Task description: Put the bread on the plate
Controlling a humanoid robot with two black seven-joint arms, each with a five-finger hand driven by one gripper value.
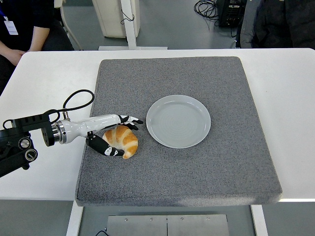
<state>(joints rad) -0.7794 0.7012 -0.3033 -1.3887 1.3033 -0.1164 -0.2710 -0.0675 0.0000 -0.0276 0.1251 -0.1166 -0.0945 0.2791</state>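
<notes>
A golden-brown crescent-shaped bread (122, 140), like a croissant, lies on the left part of a square grey mat (197, 172). Its long axis runs roughly from upper left to lower right, with the curved back facing up and right toward the plate and one tip pointing down toward the near edge.

The robot's left hand (114, 135) reaches in from the left on a white forearm. The hand is spread wide around the bread: its upper fingers (129, 119) stretch out just above the bread, and the thumb sits below and to the left, close against the bread's lower side. Whether they press on the bread cannot be told.

A round, pale grey plate (178, 121) rests near the middle of the mat, just to the right of the bread and apart from it.

The mat covers most of a white tabletop (34, 83). A black cable (78, 96) loops up from the arm's wrist over the tabletop.

Beyond the far edge is a grey floor, a white post (130, 22), tangled dark cables (206, 7), and a seated person in dark clothes at the top left corner (22, 24).
</notes>
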